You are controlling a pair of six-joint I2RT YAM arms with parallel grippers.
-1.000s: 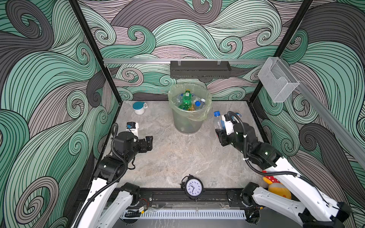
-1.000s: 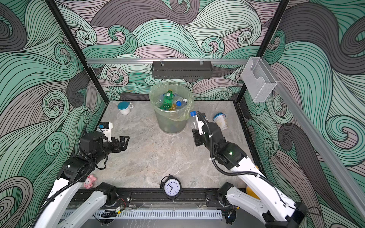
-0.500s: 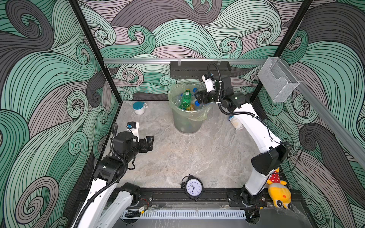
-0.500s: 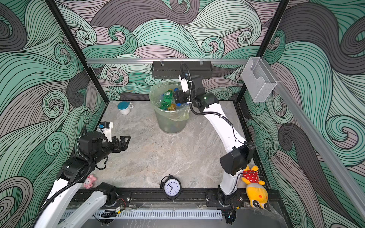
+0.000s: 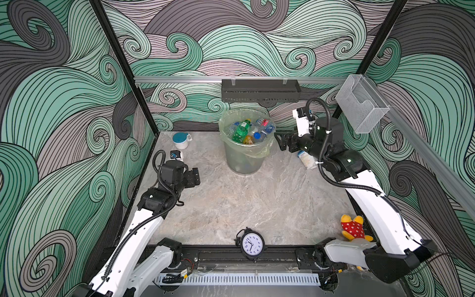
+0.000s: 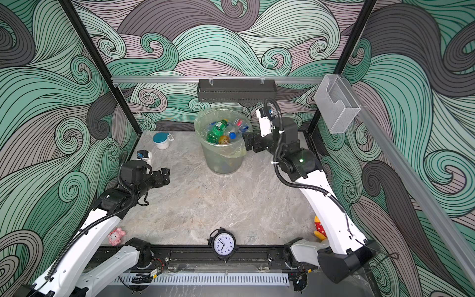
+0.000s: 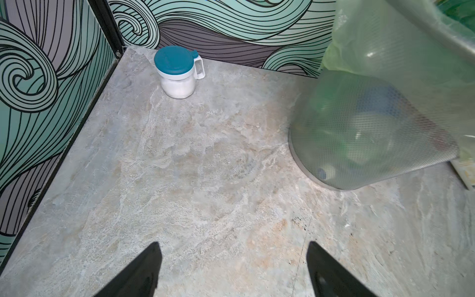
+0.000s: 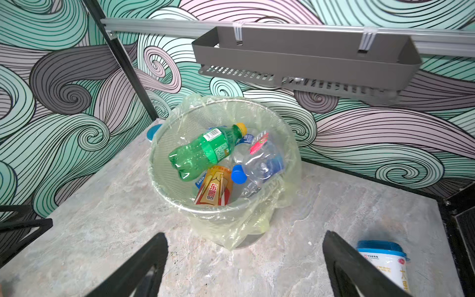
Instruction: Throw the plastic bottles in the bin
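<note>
- The plastic bottles (image 8: 203,151) in view all lie inside the bin (image 5: 244,162). It is a loose heap near the rim, and more shapes show dimly through the mesh wall lower down.
- The right fingers (image 5: 282,141) hover just beside the bin's rim on its right, at about rim height and pointing at it. They are spread wide with nothing between them.
- The left fingers (image 5: 193,177) are also apart and empty. They hang over the left part of the desk (image 5: 257,200), well apart from the bin — so the right arm is plainly the nearer one.
- On top of the heap a green bottle with a yellow cap lies slanted, its long axis running from front to back with the cap toward the back wall. An amber bottle with a red label sits under it at the near rim, and a clear bottle with a blue cap lies beside it.
- The bin's pale green bag (image 8: 239,226) is folded over the rim and sags down the outside on the right arm's side.
- No bottle shows on the desk in either top view, though the arms hide small patches.
- A white cup (image 5: 180,140) with a teal lid stands at the back left. A white tub (image 8: 383,259) with a blue lid sits partly hidden under the right arm. Neither is a bottle.
- My judgement is that the task is done or nearly so — what remains is for the right arm to back away without snagging the bag.
</note>
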